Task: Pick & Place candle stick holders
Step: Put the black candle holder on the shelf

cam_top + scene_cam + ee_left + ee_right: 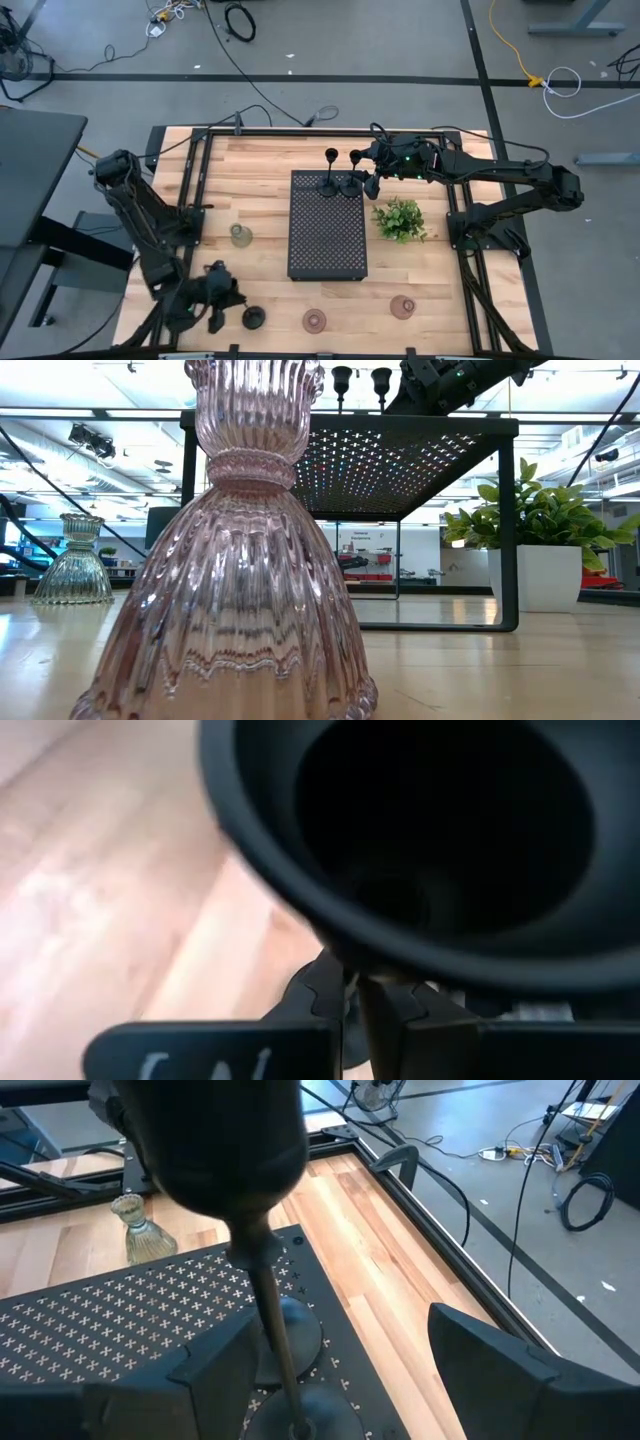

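Note:
My left gripper (233, 310) is near the table's front left, shut on a black candle stick holder (253, 318). The holder's cup (420, 830) fills the left wrist view. Two more black holders (331, 157) (356, 158) stand on their round bases at the far end of the black perforated tray (327, 240). My right gripper (350, 1380) is open there. Its fingers stand on either side of one holder's stem (268, 1305) without touching it. A greenish glass holder (240, 236) and two pinkish ones (314, 321) (403, 307) stand on the table. My left gripper pinches the black holder's thin stem (352, 978), just under the cup, between its two fingertips (322, 992). The fingers come slanting down from the table's left. Whether the holder's base is on the table, I cannot tell.
A green leafy plant (400, 218) in a white pot (530, 578) stands right of the tray, close to my right arm. The tray is raised on legs (508, 530). Black frame rails (190, 180) run along the table's left and right sides.

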`<state>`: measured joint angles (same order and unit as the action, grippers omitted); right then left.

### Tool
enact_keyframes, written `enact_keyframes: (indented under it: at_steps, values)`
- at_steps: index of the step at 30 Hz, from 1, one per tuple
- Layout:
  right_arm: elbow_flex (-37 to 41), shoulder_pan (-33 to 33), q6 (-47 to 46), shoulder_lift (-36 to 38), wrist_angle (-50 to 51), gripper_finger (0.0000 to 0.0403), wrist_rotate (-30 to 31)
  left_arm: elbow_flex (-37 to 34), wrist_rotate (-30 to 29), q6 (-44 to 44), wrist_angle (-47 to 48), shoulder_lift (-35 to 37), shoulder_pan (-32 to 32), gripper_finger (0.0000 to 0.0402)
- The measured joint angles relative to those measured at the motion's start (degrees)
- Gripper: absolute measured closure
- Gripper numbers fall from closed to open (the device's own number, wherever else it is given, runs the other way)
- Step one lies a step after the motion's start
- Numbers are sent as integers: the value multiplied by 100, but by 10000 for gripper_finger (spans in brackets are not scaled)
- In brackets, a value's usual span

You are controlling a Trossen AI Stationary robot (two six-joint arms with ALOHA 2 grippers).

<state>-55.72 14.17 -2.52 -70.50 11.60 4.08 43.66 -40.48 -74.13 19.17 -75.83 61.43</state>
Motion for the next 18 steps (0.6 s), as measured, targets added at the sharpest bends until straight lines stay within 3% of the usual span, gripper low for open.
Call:
enact_keyframes:
  at_steps: [6,18]
  values:
    - [0,-1,7,0,0,117,0,551,295,1079,397,191,-737,388]
    - [0,-1,15,-1,13,117,0,3296,-101,2829,3185,246,-1619,389]
